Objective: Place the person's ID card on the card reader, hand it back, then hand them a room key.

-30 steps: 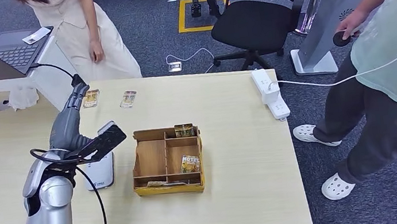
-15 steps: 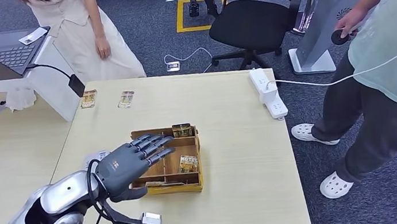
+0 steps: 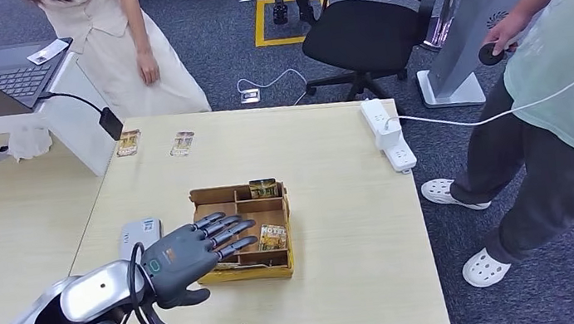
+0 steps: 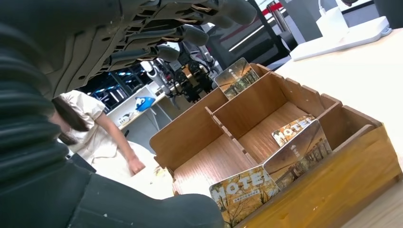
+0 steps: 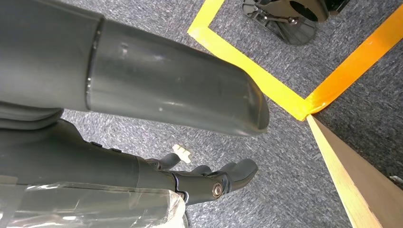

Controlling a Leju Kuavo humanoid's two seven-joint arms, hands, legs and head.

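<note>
My left hand (image 3: 189, 257) hovers open, fingers spread, over the left side of the wooden card box (image 3: 236, 272). It holds nothing. In the left wrist view its fingers (image 4: 187, 34) hang above the box (image 4: 332, 175), where several hotel key cards (image 4: 243, 191) stand or lie in the compartments. The grey-white card reader (image 3: 139, 233) lies on the table just left of the box. Two cards (image 3: 129, 142) (image 3: 184, 143) lie at the table's far edge, near a person in white (image 3: 113, 46). My right hand (image 5: 209, 180) hangs over the floor, fingers loosely bent, holding nothing.
A second person (image 3: 569, 100) stands at the right of the table, holding a small dark object. A power strip (image 3: 390, 133) lies at the far right edge. A laptop (image 3: 14, 74) sits on the raised counter at the left; an office chair (image 3: 374, 21) stands behind.
My left arm has drawn back from the table's far edge, near the two cards, to above the box. In the last half second the hand sank slightly.
</note>
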